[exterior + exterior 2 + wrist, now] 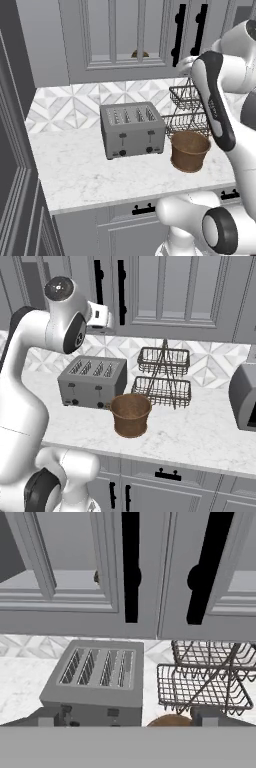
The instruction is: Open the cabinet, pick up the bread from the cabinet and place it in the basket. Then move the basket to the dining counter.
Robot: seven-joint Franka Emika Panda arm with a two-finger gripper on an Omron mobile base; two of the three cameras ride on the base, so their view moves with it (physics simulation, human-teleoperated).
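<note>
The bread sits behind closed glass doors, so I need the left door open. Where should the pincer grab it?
Grip the left door's vertical black bar handle mid-length, from the front, fingers closing on its sides: it stands off the cabinet, and the bread sits behind.

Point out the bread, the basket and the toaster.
bread (140, 54), left base view, its brown top behind the glass.
basket (130, 415), right base view, its front wall.
toaster (134, 138), left base view, its front face.

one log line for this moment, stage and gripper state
stage: approaching cabinet handles | doors: shut | bread: inside | basket: on worktop | gripper: open
</note>
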